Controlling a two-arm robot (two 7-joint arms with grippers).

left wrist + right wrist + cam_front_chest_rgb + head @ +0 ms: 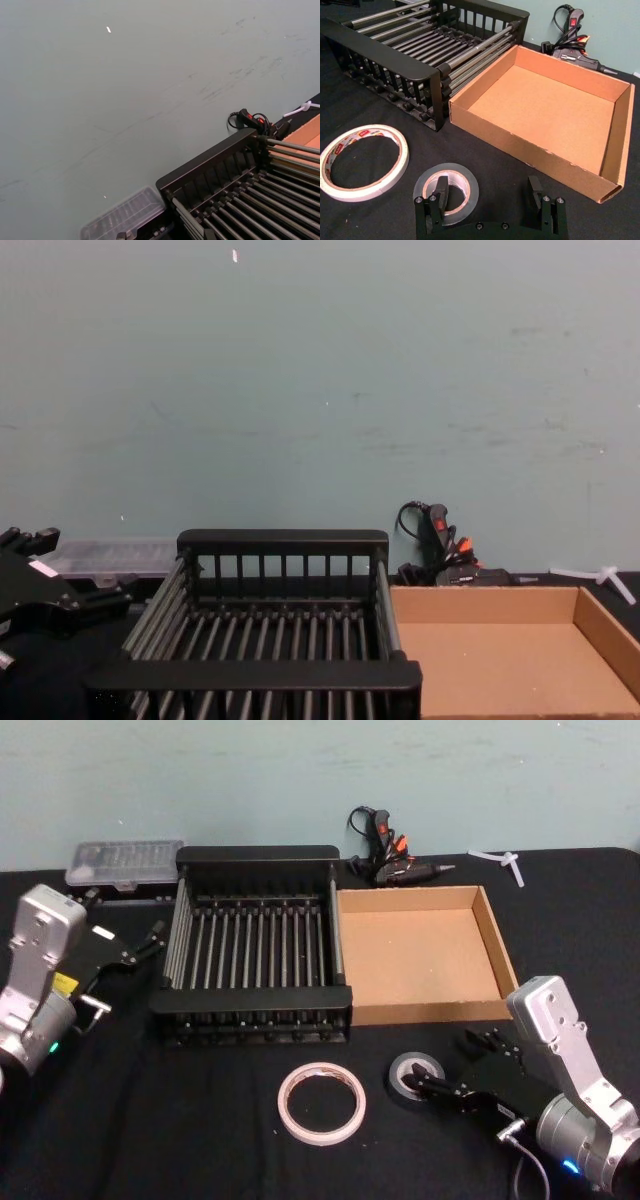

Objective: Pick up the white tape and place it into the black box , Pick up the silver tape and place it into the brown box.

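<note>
- Landmark: black box [250,945], slatted, nothing in it. Brown box [420,955] touches its right side, also holds nothing.
- White tape [321,1102] lies flat on the black surface [180,1120], just in front of the black box's near right corner.
- Silver tape [416,1077] lies flat, right of the white tape, apart from it, in front of the brown box.
- Right pincer [490,200] low over the silver tape, jaws spread wide; one finger [441,192] sits over the core hole, the other outside the roll wall. Holds nothing.
- Left pincer [150,942] idle beside the black box's left wall; jaws wide open, holds nothing.
- Handling, my judgement: silver roll is stiff, thick-walled, light to moderate; outer face probably slick. Pinch across one wall, core to outside. White roll is thinner-walled and may flex; grip gently.
</note>
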